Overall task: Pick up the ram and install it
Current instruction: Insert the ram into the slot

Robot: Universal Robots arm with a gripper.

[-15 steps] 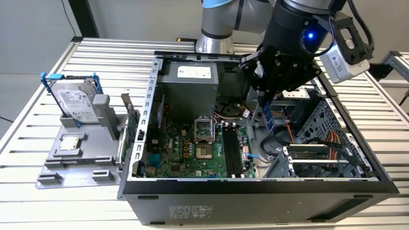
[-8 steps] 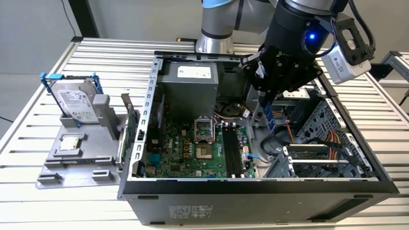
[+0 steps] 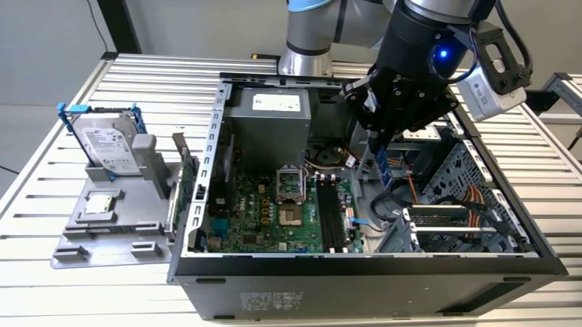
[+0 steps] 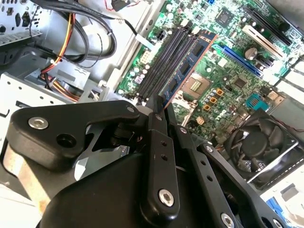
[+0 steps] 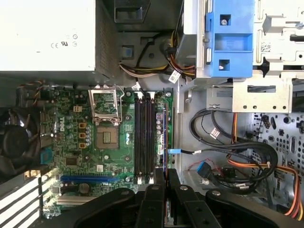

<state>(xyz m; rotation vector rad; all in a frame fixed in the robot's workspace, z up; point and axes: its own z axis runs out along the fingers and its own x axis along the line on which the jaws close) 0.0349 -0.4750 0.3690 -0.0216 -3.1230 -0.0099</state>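
Observation:
My gripper point(image 3: 383, 144) hangs over the open computer case point(image 3: 364, 262), shut on the ram point(image 3: 388, 167). The ram is a narrow board with black chips point(image 4: 190, 61). It runs out from between my fingertips point(image 4: 161, 108) and is held on edge above the motherboard. In the first wrist view the ram point(image 5: 165, 137) shows as a thin line beside the black memory slots point(image 5: 145, 137), on their side nearest the case's cable bay. It hangs clear of the board. The slots point(image 3: 332, 218) themselves stand empty.
A grey holder point(image 3: 118, 225) at the exterior view's left carries a hard drive point(image 3: 109, 143), a processor chip point(image 3: 100, 203) and an upright expansion card point(image 3: 188, 177). Inside the case are the power supply point(image 3: 268, 112), processor socket point(image 5: 107, 137), fan point(image 4: 256, 142), loose cables point(image 5: 247, 161) and blue drive bracket point(image 5: 230, 38).

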